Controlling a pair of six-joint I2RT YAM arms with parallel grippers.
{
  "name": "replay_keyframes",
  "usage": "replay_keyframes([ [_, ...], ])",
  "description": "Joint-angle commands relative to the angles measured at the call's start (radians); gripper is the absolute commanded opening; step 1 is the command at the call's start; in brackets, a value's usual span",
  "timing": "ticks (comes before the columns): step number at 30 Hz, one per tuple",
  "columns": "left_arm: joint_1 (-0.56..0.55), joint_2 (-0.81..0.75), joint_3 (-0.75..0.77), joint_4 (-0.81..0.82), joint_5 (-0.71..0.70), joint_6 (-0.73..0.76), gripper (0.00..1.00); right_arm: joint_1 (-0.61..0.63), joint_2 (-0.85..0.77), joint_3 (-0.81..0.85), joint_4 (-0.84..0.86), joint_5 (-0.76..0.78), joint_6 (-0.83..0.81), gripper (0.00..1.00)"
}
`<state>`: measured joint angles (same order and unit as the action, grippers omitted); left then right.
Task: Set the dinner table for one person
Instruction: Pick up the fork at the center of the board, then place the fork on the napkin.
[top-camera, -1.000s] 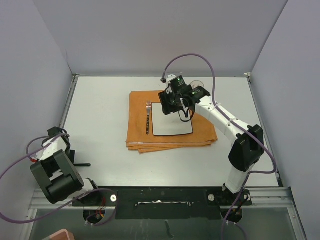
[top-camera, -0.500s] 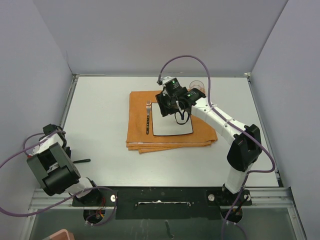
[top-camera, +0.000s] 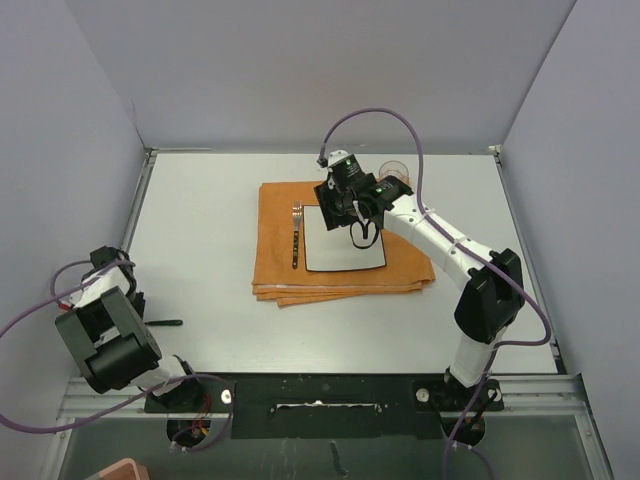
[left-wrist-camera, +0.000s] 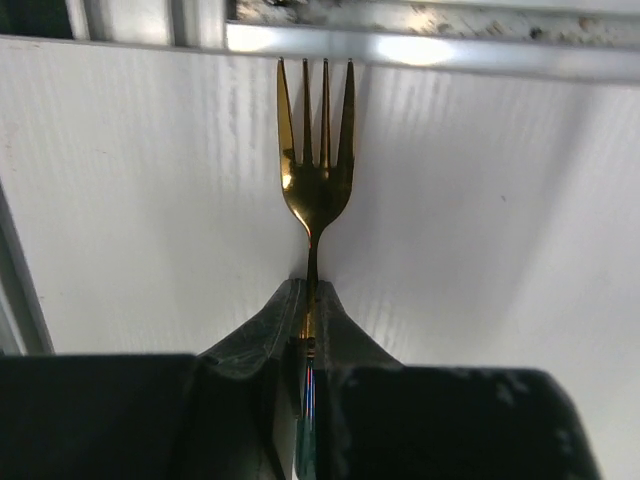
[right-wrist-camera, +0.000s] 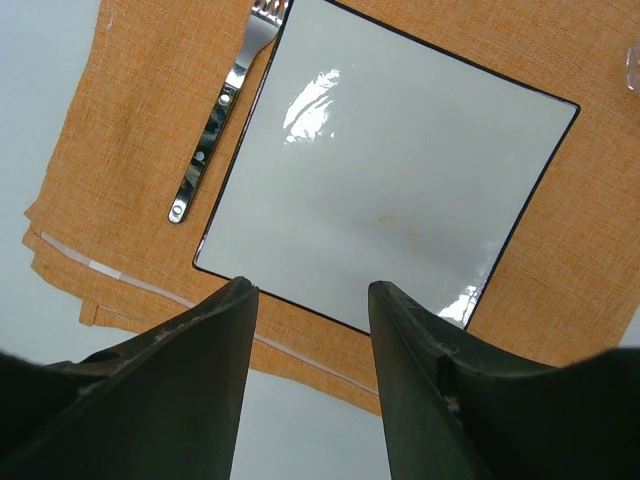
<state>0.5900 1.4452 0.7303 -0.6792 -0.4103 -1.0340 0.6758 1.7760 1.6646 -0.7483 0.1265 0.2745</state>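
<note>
At the left edge of the dinner table (top-camera: 205, 215), my left gripper (left-wrist-camera: 310, 300) is shut on the thin neck of a gold fork (left-wrist-camera: 316, 170). Its tines point at the table's metal edging (left-wrist-camera: 420, 50), and its dark handle (top-camera: 168, 323) pokes out from under the left arm. My right gripper (right-wrist-camera: 310, 290) hangs open and empty over a square white plate (right-wrist-camera: 385, 170). The plate (top-camera: 345, 240) lies on a folded orange cloth mat (top-camera: 275, 265). A silver fork (right-wrist-camera: 220, 120) lies on the mat just left of the plate.
A clear glass (top-camera: 394, 170) stands at the mat's back right corner, partly hidden by the right arm. Grey walls close in the table on the left, back and right. The arm bases sit on a metal rail (top-camera: 320, 385) at the near edge.
My left gripper has shut on the gold fork, and the left arm has drawn slightly left and back. The right gripper stayed over the plate, still open.
</note>
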Motion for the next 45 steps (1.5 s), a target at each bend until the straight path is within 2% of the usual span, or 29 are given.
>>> replay_keyframes([
  [1,-0.085,-0.031,-0.006,0.061,0.100,0.101,0.00,0.001,-0.066,0.003,0.057,0.046,0.016,0.49],
  [6,-0.209,-0.030,0.092,0.097,0.137,0.234,0.00,-0.001,-0.073,-0.022,0.070,0.046,0.029,0.49],
  [11,-0.362,0.028,0.216,0.041,0.053,0.278,0.00,-0.001,-0.083,-0.029,0.074,0.052,0.031,0.49],
  [17,-0.443,0.017,0.306,0.086,0.057,0.415,0.00,-0.011,-0.117,-0.060,0.083,0.077,0.032,0.49],
  [23,-0.542,0.092,0.449,0.087,0.160,0.529,0.00,-0.036,-0.165,-0.096,0.115,0.102,0.049,0.49],
  [31,-0.743,0.223,0.635,0.154,0.398,0.679,0.00,-0.066,-0.228,-0.157,0.147,0.119,0.074,0.49],
  [36,-0.835,0.343,0.765,0.112,0.437,0.703,0.00,-0.098,-0.277,-0.216,0.159,0.118,0.089,0.49],
  [41,-0.882,0.412,0.785,0.135,0.450,0.696,0.00,-0.127,-0.318,-0.247,0.160,0.117,0.094,0.49],
  [45,-0.912,0.446,0.748,0.222,0.585,0.691,0.00,-0.145,-0.333,-0.259,0.158,0.117,0.093,0.49],
])
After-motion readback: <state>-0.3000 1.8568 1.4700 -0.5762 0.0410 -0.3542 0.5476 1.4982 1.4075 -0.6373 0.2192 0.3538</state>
